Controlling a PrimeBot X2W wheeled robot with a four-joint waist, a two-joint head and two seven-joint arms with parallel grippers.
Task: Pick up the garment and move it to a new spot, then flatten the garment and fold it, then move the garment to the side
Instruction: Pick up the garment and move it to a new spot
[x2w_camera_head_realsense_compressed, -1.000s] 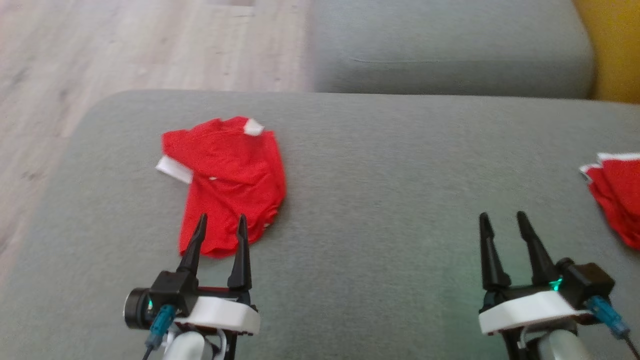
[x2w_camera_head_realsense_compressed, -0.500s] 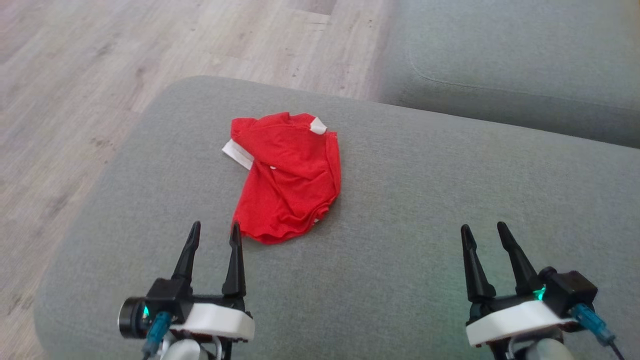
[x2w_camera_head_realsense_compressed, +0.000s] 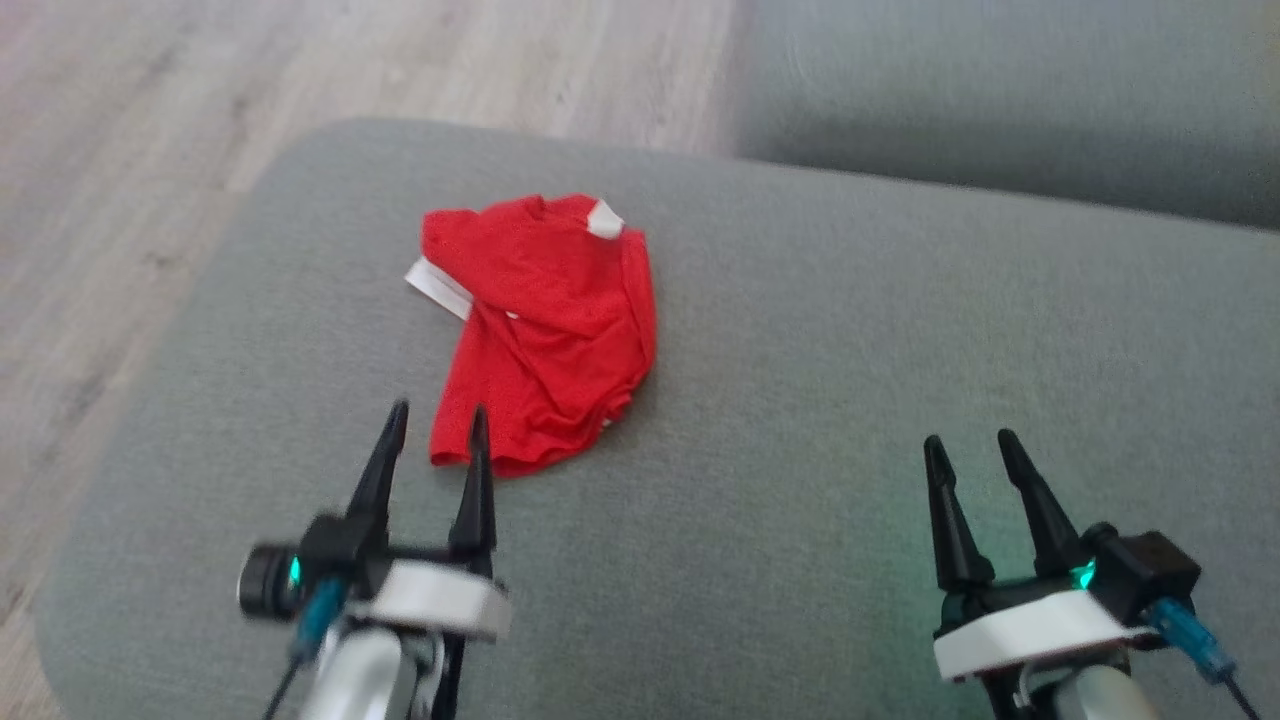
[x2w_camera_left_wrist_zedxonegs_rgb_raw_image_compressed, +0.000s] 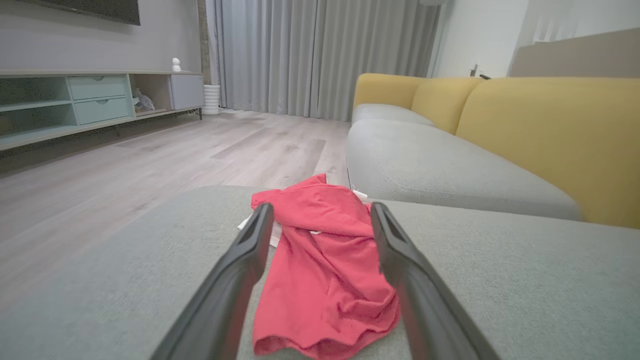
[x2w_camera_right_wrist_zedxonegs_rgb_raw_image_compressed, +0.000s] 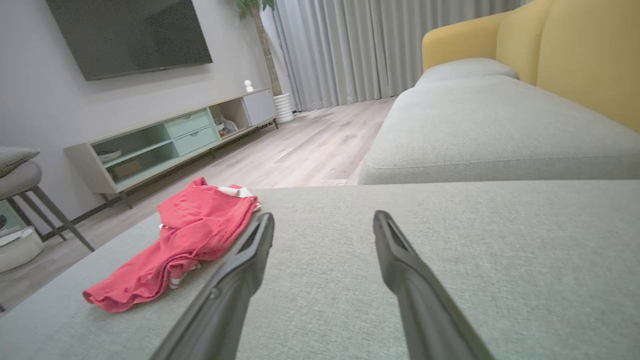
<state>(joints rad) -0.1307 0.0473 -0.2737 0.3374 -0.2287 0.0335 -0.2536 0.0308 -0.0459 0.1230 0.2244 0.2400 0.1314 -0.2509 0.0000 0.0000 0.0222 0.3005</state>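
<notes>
- Red crumpled fabric garment with white trim lies bunched on the left half of the grey fabric sofa cushion, unlifted; picking up, moving, flattening, folding and setting aside all look yet to be done.
- Left jaws stand apart and empty, low over the cushion's left half, tips either side of the garment's near hem.
- Right jaws stand apart and empty over the cushion's right half, pointing forward.
</notes>
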